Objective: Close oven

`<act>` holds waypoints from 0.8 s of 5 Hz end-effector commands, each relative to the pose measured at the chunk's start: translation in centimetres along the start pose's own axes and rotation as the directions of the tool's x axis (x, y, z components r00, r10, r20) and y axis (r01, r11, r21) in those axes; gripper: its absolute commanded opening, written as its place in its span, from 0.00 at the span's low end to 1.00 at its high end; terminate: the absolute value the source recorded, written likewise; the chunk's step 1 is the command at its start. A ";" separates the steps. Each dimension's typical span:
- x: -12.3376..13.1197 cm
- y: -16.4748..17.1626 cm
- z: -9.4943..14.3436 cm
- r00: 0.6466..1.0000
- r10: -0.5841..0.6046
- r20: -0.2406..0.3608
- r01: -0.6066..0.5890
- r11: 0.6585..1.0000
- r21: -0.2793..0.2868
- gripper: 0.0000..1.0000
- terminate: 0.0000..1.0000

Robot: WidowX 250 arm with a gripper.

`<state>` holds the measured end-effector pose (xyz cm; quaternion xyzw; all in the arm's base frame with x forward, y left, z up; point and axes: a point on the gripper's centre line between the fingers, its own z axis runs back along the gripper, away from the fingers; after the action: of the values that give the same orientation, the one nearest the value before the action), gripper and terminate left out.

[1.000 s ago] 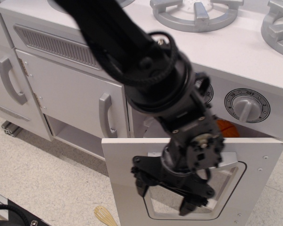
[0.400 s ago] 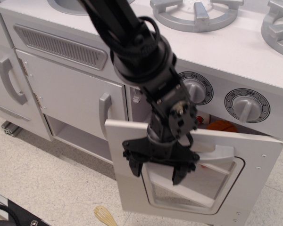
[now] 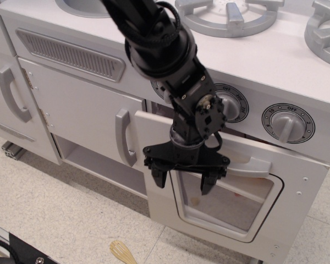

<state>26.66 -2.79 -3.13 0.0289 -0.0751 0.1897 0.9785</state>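
Observation:
The white toy oven's door (image 3: 297, 203) has a rounded clear window (image 3: 231, 201) and a silver bar handle (image 3: 253, 166). The door stands close to the oven front, its top edge just under the dials, still leaning out a little. My black gripper (image 3: 182, 181) is open, its fingers (image 3: 157, 175) spread wide, pressed against the door's upper left by the window. A white shelf shows through the window. An orange shape shows faintly behind the handle.
The smaller cupboard door (image 3: 82, 113) with a vertical silver handle (image 3: 122, 136) is left of the oven. Three dials (image 3: 287, 123) sit above the door. Silver burners (image 3: 228, 15) are on the stove top. A wooden utensil (image 3: 122, 253) lies on the floor.
The oven door has swung up from partly open to almost against the oven front. My gripper moved toward the oven with it, staying open against the door.

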 end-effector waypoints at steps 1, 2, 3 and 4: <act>1.5 -0.4 1.0 0.998 0.036 0.057 -0.034 0.999 -0.027 1.00 0.00; 1.8 -0.2 1.4 0.993 0.050 0.104 -0.046 0.998 -0.049 1.00 0.00; 1.2 -0.1 1.6 0.993 0.009 0.116 -0.007 1.000 -0.022 1.00 0.00; -1.0 1.1 3.6 0.994 -0.086 0.064 0.086 0.996 0.003 1.00 0.00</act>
<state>24.58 -2.10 -0.81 0.0429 -0.0820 0.1461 0.9849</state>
